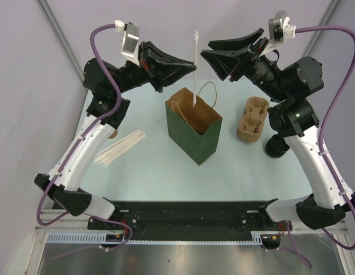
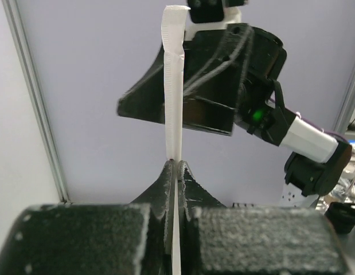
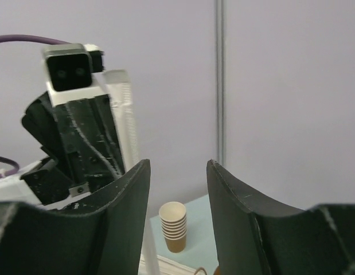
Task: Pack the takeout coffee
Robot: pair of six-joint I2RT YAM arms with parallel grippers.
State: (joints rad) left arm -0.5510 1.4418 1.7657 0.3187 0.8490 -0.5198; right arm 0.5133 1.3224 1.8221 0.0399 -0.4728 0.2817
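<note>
Between left gripper [image 2: 176,163] jaws, pinched white strip [image 2: 172,86], green bag [image 1: 188,140] seen overhead

You have a pale mint tabletop [image 1: 148,172] across the middle of the top view, with plain lavender-grey wall panels [image 1: 28,69] filling the frame around it. A grey metal post [image 1: 55,26] slants through the upper left. Along the bottom edge lies a brushed steel sheet [image 1: 183,260]. The light is soft and even.
</note>
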